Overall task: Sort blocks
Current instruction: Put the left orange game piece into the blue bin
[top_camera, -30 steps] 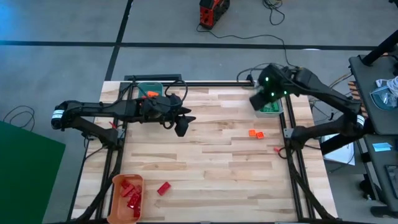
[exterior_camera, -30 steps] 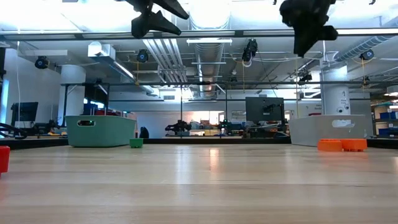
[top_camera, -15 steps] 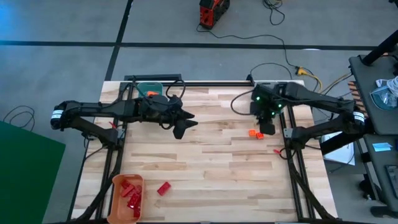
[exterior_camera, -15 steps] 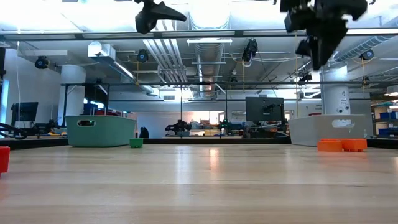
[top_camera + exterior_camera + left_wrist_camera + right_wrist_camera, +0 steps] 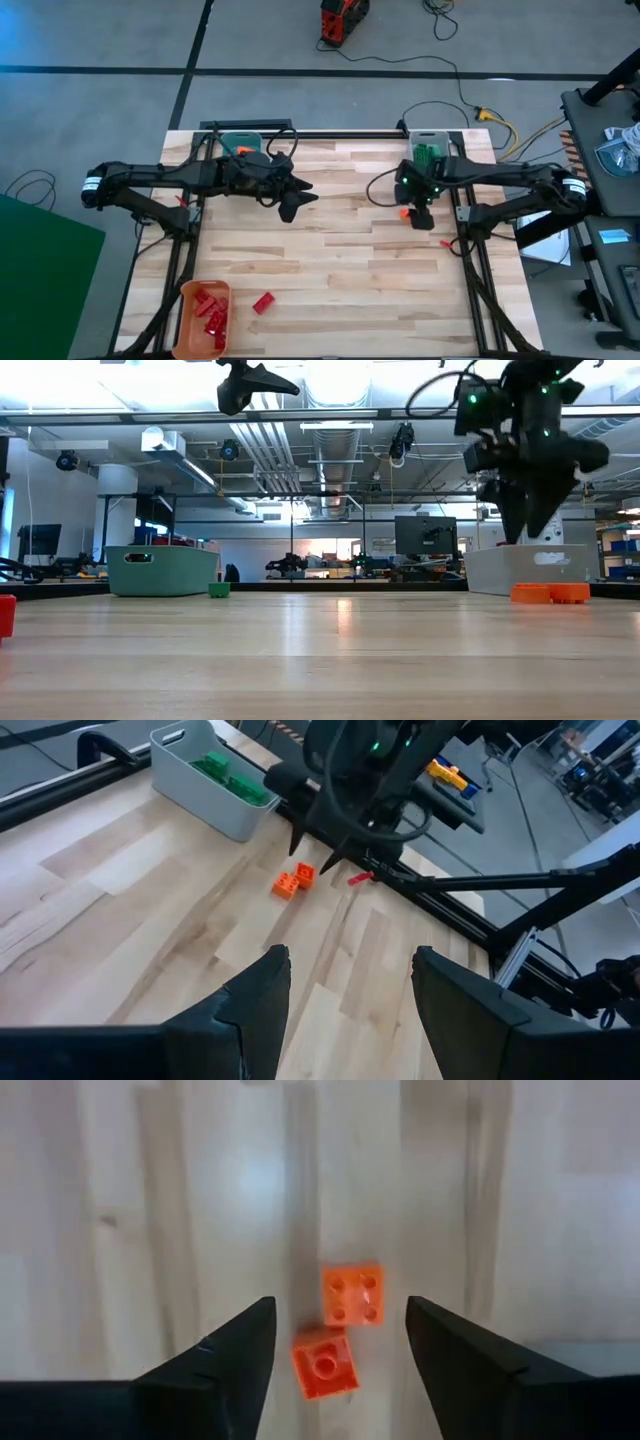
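1. Right gripper (image 5: 335, 1345), fingers spread, hangs over two touching orange blocks (image 5: 340, 1330) near the table's (image 5: 340, 250) right edge, clear wood around them.
2. Left gripper (image 5: 345, 985) spread, high over mid-table.
3. Grey bin (image 5: 430, 152) with green blocks behind the right gripper; teal bin (image 5: 240, 143) at back left, orange bin (image 5: 203, 318) front left, red block (image 5: 263, 302) beside it.
4. Only the low view shows a green block (image 5: 218, 590) by the teal bin.

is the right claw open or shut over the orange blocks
Open. The right claw shows its fingers spread apart above two orange blocks, touching neither.
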You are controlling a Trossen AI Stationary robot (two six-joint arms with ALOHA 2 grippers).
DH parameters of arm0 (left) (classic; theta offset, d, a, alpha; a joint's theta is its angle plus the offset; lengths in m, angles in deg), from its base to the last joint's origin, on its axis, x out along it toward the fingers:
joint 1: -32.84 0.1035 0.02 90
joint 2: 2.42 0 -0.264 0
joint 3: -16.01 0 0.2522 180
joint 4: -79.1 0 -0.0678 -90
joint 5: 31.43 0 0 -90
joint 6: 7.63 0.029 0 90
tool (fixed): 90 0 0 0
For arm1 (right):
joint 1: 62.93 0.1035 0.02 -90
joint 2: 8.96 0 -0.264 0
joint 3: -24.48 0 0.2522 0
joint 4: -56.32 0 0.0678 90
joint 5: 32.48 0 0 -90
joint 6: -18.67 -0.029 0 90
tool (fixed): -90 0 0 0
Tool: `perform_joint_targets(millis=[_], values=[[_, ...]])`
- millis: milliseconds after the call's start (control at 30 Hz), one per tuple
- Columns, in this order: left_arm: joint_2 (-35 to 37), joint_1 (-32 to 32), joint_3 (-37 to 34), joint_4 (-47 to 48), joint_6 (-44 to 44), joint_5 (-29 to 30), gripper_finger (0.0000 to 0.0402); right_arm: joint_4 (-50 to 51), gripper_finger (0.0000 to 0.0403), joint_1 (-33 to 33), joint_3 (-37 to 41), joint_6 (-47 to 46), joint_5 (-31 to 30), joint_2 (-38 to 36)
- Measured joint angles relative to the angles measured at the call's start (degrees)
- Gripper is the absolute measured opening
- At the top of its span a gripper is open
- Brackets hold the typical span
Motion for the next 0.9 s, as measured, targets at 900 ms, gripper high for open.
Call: perform_joint_targets(millis=[900], values=[[-0.1,0.0,0.0,0.4,2.8,1.0,0.0187,-10.1,0.0239,0.0,3.7,-4.0,-4.5,18.9]])
